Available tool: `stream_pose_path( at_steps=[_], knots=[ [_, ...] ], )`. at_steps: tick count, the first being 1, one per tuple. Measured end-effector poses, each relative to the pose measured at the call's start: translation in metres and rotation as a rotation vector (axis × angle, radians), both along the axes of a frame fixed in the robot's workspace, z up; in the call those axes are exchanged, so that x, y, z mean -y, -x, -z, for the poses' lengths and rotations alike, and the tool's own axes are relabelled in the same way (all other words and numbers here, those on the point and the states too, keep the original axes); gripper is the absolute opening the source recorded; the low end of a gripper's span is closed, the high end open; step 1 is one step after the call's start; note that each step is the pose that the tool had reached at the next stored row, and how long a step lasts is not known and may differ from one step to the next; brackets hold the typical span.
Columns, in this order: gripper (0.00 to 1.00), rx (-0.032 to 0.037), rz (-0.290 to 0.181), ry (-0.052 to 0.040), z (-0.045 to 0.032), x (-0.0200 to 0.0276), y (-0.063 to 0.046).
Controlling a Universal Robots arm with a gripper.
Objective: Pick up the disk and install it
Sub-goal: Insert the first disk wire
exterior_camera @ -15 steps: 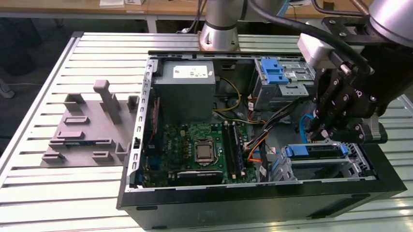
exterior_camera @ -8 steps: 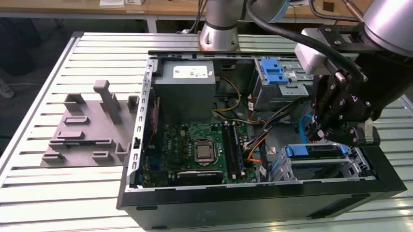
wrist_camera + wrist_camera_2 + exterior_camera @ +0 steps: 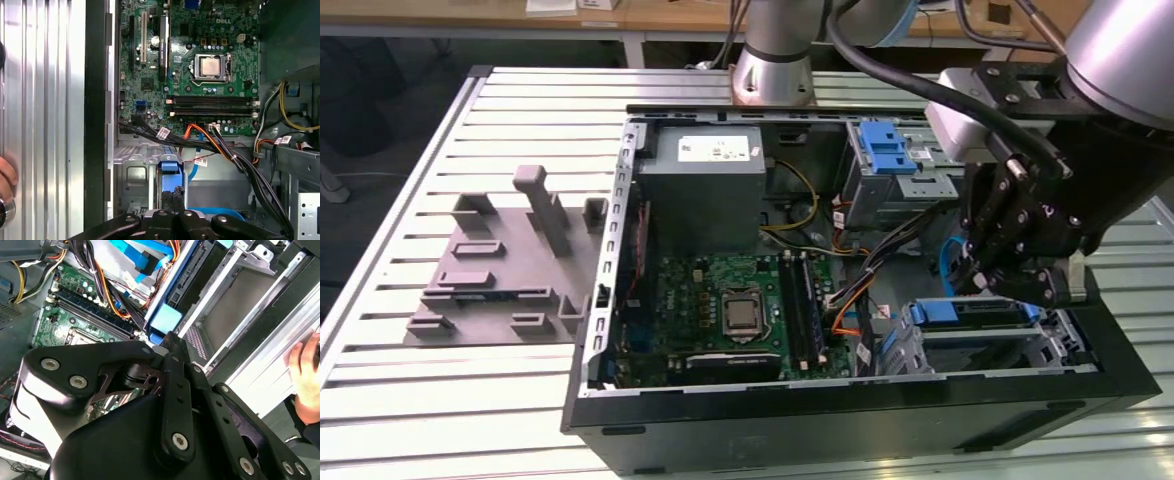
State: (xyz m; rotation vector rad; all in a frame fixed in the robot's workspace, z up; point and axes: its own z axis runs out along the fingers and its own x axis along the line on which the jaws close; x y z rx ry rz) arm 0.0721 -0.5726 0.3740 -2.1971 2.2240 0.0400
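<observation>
1. Exterior view: the open computer case (image 3: 607, 270) lies on the slatted counter (image 3: 440, 400). The gripper (image 3: 998, 288) reaches into the drive cage (image 3: 1074, 335) at the exterior view's right. Its tip is at the disk (image 3: 974, 313), whose blue bracket sits level in the cage. The pick-up is done, I judge, and the installing is in hand; whether the disk is fully home I cannot tell. The grey box (image 3: 707, 170) bears a white sticker (its print is too small to read).
2. Second wrist view: the jaws of the gripper (image 3: 169, 337) are drawn together with no gap showing. Their tips are against the blue end of the disk (image 3: 165, 320), and I see nothing pinched between them. A person's hand (image 3: 306, 375) rests beside the case.
3. First wrist view: the gripper (image 3: 172, 197) is just beside the disk (image 3: 170, 167), and the motherboard (image 3: 200, 75) lies beyond. The cable tags (image 3: 162, 132) are white, and their writing is not legible.
</observation>
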Motion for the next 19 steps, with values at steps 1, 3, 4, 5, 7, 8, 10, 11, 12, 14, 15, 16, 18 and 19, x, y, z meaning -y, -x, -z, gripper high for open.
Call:
stream_pose_path(
  at_steps=[1,3,4,5,7,8,10,11,12,14,15,16,18,19],
  knots=[
    [0.12,0.0,0.0,-0.0001,0.0006,0.0,0.0],
    [0.12,0.0,0.0,-0.0003,0.0015,0.0,-0.001],
    [0.12,-0.0001,0.0,-0.0002,0.0018,0.0,-0.001],
    [0.12,-0.0001,0.0,-0.0002,0.002,0.0,-0.001],
    [0.12,0.0,0.0,-0.0004,0.0024,0.0,-0.003],
    [0.12,0.0,0.0,-0.0004,0.0024,-0.0001,-0.005],
    [0.12,0.0,0.0,-0.0003,0.0025,-0.0005,-0.01],
    [0.12,0.0,0.0,-0.0004,0.0026,-0.0007,-0.013],
    [0.12,0.0,0.0,-0.0003,0.0026,-0.0009,-0.015],
    [0.12,0.0,0.0,-0.0003,0.0028,-0.0014,-0.019],
    [0.12,0.0,0.0,-0.0003,0.0028,-0.0016,-0.021],
    [0.12,-0.0001,0.0,-0.0003,0.0029,-0.0019,-0.023],
    [0.12,-0.0011,0.0,-0.0004,0.003,-0.0026,-0.029],
    [0.12,-0.0019,0.0,-0.0004,0.003,-0.0029,-0.032]
  ],
)
